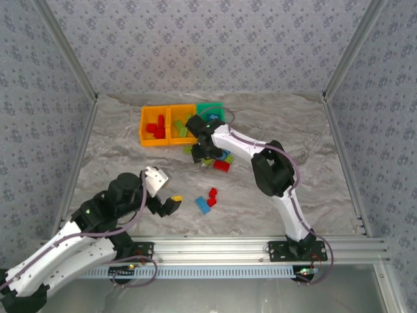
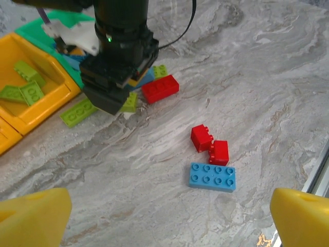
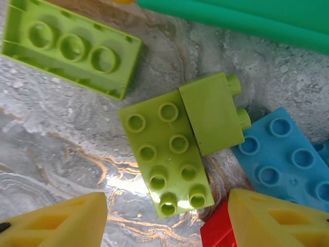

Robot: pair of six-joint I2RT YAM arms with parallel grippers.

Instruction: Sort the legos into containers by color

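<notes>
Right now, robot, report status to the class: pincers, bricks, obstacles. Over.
Left pincer open, empty, facing red bricks and blue brick. Right pincer straddling lime brick, jaws apart. Neighbouring lime brick touches it, may snag.

Bench (image 1: 306, 137): grey marbled top with tan veining, shiny overall. One bright glare patch (image 3: 128, 180) on it in the right wrist view, so the light comes from overhead. Three walls close it in: back wall (image 1: 215, 45), left wall (image 1: 32, 117) and right wall (image 1: 384, 117), all grey paper with a small repeating floral print. Bare aluminium posts (image 1: 68, 52) run up the back corners. Slotted aluminium rail (image 1: 221, 246) along the bench's near edge.
</notes>
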